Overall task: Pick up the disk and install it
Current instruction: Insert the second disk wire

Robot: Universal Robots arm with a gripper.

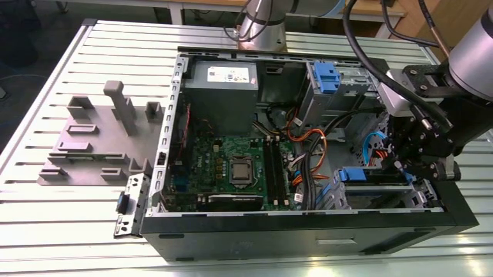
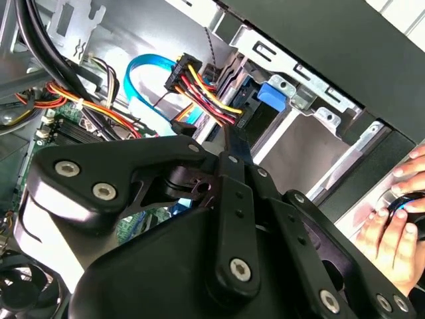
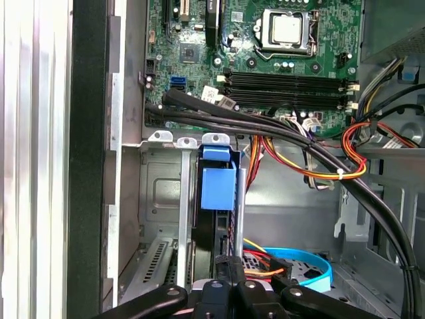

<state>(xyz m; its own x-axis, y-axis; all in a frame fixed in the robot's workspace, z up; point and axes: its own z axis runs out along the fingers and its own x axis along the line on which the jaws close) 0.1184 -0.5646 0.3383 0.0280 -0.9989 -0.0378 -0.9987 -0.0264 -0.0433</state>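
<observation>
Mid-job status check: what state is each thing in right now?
Computer case: side open, insides exposed.
Disk: standing on edge in the drive bay slot.
End effector: low inside the case, at the disk.
Processor: bare, no cooler on it.
Hand: resting beside the case.
</observation>
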